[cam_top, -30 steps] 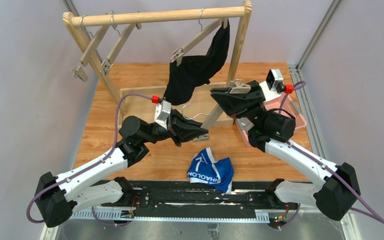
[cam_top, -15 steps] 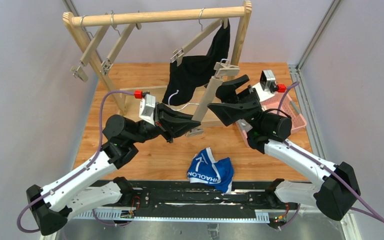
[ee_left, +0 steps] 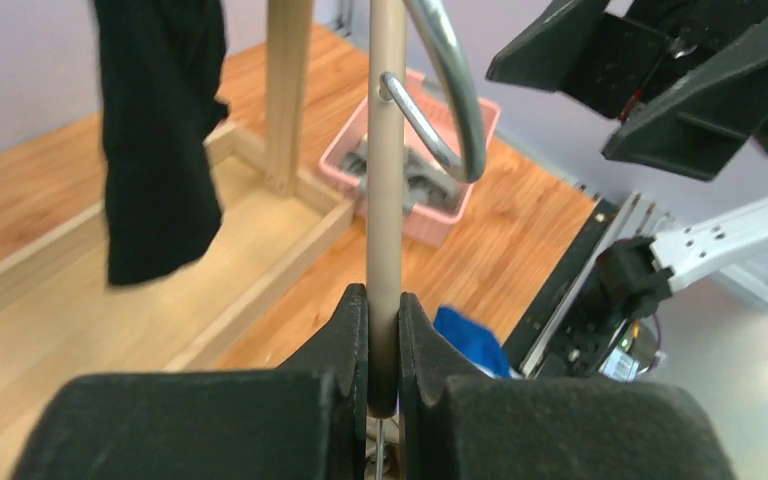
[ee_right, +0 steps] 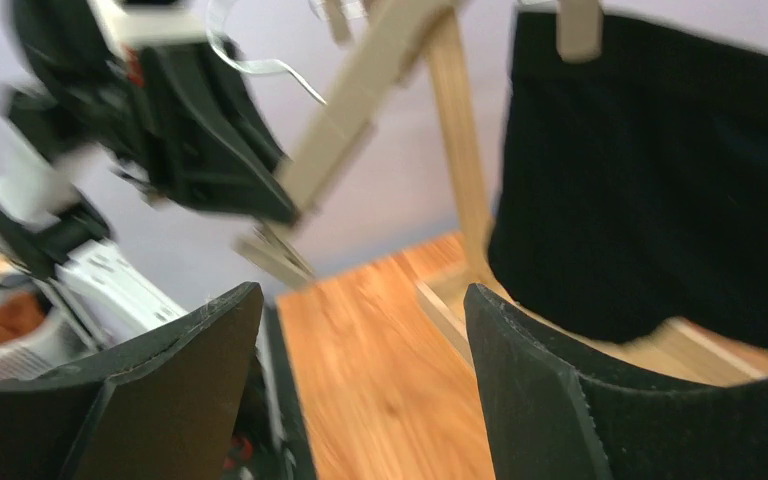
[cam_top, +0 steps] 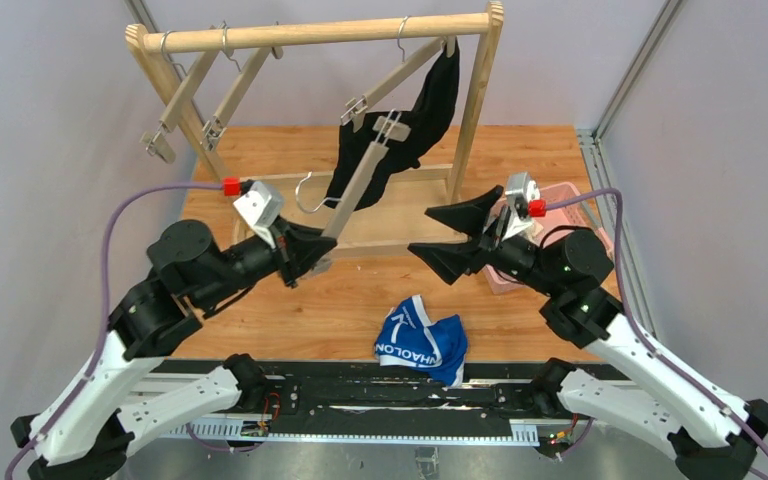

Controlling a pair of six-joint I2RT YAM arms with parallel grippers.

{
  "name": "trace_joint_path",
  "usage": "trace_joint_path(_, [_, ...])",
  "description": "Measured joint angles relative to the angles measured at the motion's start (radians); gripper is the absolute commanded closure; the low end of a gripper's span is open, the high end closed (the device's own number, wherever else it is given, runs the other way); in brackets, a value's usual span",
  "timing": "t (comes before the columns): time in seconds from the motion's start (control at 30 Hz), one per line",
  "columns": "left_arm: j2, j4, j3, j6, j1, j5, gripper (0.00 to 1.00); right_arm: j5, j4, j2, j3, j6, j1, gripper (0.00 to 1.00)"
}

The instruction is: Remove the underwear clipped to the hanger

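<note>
Spreading across the top view, the wooden table (cam_top: 530, 160) is carrying a wooden rack (cam_top: 320, 35) at 12 o'clock, its rail running from 10 to 1 o'clock. Hanging from that rail toward 1 o'clock, the black underwear (cam_top: 430, 110) is drooping from the clips of a slanting rail hanger (cam_top: 400, 75), its lower edge reaching down toward the rack's base frame. Two bare hangers (cam_top: 185, 95) are dangling at the 10 o'clock end of the rail. A loose hanger (cam_top: 360, 180) is slanting up in the air, well above the table, toward 12 o'clock, its upper clip showing in front of the black underwear; whether the two are touching I cannot tell. The left gripper (cam_top: 325, 245) is pinching this loose hanger's bar near its lower end, its jaws pressing tight against the wood on both sides in the left wrist view. The blue underwear (cam_top: 422, 340) is lying crumpled on the table at 6 o'clock, near the arms' bases and well apart from both grippers. A pink basket (ee_left: 438, 226) is sitting at 3 o'clock with something grey inside that is too blurred to name. The right gripper (cam_top: 420, 230) is hovering at 3 o'clock of the left one, its jaws gaping wide and holding nothing.
</note>
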Motion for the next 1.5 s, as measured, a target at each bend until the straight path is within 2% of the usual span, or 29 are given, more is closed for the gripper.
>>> trace_joint_path(0.1, [-0.063, -0.18, 0.036, 0.013, 0.0, -0.048, 0.99, 0.106, -0.235, -0.068, -0.001, -0.137, 0.024, 0.24])
trace_joint_path(0.23, [-0.115, -0.334, 0.086, 0.01, 0.0, -0.069, 1.0, 0.245, -0.463, -0.111, -0.043, -0.235, 0.039, 0.24])
trace_joint_path(0.4, [-0.123, -0.501, 0.108, -0.027, 0.0, -0.117, 1.0, 0.393, -0.679, -0.045, -0.111, -0.269, 0.116, 0.24])
trace_joint_path(0.5, [-0.124, -0.607, 0.121, -0.056, 0.0, -0.174, 1.0, 0.485, -0.776, 0.034, -0.156, -0.261, 0.225, 0.24])
trace_joint_path(0.7, [-0.155, -0.754, 0.179, -0.121, 0.0, -0.324, 1.0, 0.585, -0.868, 0.159, -0.205, -0.192, 0.388, 0.23])
trace_joint_path(0.93, [-0.165, -0.836, 0.194, -0.144, 0.0, -0.498, 1.0, 0.59, -0.874, 0.315, -0.217, -0.141, 0.398, 0.23])
trace_joint_path(1.1, [-0.078, -0.851, 0.246, -0.105, 0.0, -0.612, 1.0, 0.587, -0.872, 0.466, -0.216, -0.111, 0.398, 0.24])
trace_joint_path(1.13, [-0.054, -0.85, 0.26, -0.091, 0.0, -0.625, 1.0, 0.579, -0.871, 0.493, -0.209, -0.103, 0.398, 0.29])
trace_joint_path(1.17, [-0.025, -0.848, 0.277, -0.074, 0.0, -0.64, 1.0, 0.57, -0.875, 0.514, -0.197, -0.098, 0.398, 0.4])
trace_joint_path(1.2, [0.007, -0.844, 0.294, -0.057, 0.0, -0.652, 1.0, 0.561, -0.875, 0.533, -0.19, -0.093, 0.4, 0.58])
trace_joint_path(1.23, [0.033, -0.841, 0.308, -0.042, 0.0, -0.656, 1.0, 0.553, -0.88, 0.556, -0.178, -0.089, 0.405, 0.91])
trace_joint_path(1.27, [0.063, -0.838, 0.328, -0.023, 0.0, -0.66, 1.0, 0.539, -0.89, 0.575, -0.162, -0.086, 0.412, 0.98])
trace_joint_path(1.43, [0.212, -0.813, 0.441, 0.075, 0.01, -0.662, 1.0, 0.484, -0.93, 0.629, -0.106, -0.066, 0.424, 0.99])
trace_joint_path(1.5, [0.267, -0.793, 0.492, 0.117, 0.052, -0.624, 1.0, 0.484, -0.937, 0.623, -0.1, -0.063, 0.423, 0.99])
